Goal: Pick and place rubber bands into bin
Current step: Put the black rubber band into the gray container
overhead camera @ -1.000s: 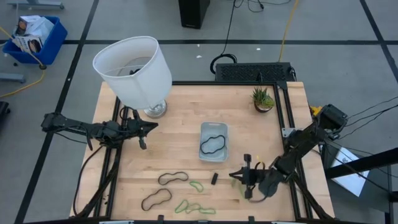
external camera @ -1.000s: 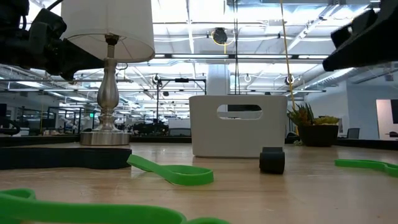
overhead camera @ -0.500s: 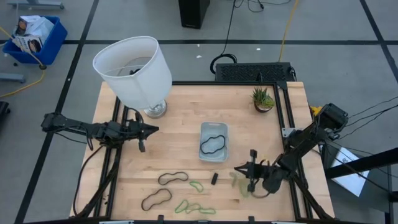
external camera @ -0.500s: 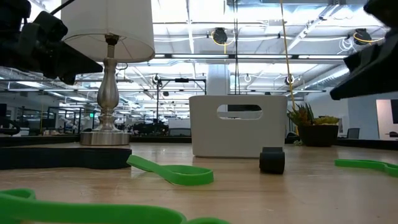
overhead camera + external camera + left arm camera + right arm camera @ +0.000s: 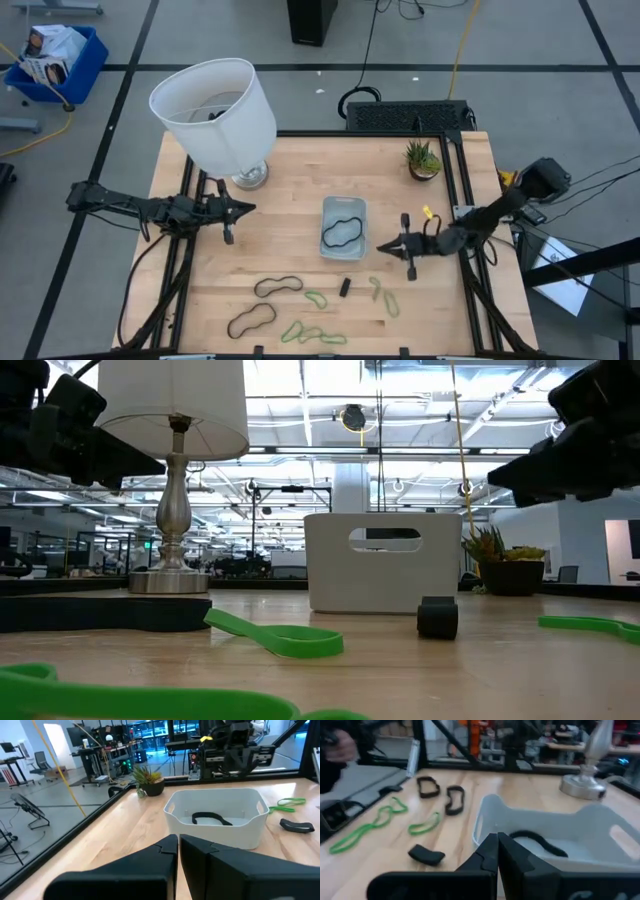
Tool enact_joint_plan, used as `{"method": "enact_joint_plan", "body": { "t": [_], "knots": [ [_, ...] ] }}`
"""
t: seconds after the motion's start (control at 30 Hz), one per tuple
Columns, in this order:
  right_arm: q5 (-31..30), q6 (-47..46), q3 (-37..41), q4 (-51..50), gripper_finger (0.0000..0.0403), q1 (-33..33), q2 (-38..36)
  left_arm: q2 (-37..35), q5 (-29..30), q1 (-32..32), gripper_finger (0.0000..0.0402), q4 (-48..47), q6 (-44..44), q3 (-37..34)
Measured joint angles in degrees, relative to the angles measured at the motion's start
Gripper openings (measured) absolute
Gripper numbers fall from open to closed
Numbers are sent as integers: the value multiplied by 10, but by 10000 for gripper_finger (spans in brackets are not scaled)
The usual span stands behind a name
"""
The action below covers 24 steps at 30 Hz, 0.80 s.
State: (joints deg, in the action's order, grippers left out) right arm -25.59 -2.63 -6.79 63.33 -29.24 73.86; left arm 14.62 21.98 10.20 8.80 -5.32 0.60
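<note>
I am between picks. My right gripper (image 5: 384,246) hangs just to the right of the bin (image 5: 344,226), pointing left at it. Its fingers (image 5: 492,851) are pressed tight together and I see nothing in them. My right arm (image 5: 470,230) reaches in low from the right side of the table (image 5: 290,180).

My left gripper (image 5: 245,207) waits on the left side, near the lamp (image 5: 213,112). Its fingers (image 5: 170,851) are almost closed, with just a thin gap, and they are empty too.

The bin sits in the middle of the table. One black rubber band (image 5: 341,233) already lies inside it. More bands are still on the wood near the front edge: two black ones (image 5: 262,304), some green ones (image 5: 314,333) and one green band (image 5: 384,294) just in front of my right gripper. A small black block (image 5: 344,287) lies between them.

I think my next job is to fetch another band. The green one close to my right gripper looks easiest. I would have to open my fingers, turn down toward it, and pinch the thin loop flat against the wood. It is floppy, so it could slip out.
</note>
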Motion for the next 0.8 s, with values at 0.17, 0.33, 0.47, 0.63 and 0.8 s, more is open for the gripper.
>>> {"method": "enact_joint_plan", "body": {
  "t": [0.17,0.33,0.47,0.63,0.8],
  "knots": [
    [16,55,45,-3,0,24,-116,0,0,0,26,-1,0,0],
    [3,50,48,-129,0,40,-239,0,1,0,26,-3,7,0],
    [3,58,40,-218,0,50,-324,0,3,0,26,-4,13,0],
    [4,76,40,-303,0,53,-427,0,4,0,26,-5,17,0],
    [38,74,41,-362,0,53,-496,1,-1,0,26,-6,51,0]
  ]
}}
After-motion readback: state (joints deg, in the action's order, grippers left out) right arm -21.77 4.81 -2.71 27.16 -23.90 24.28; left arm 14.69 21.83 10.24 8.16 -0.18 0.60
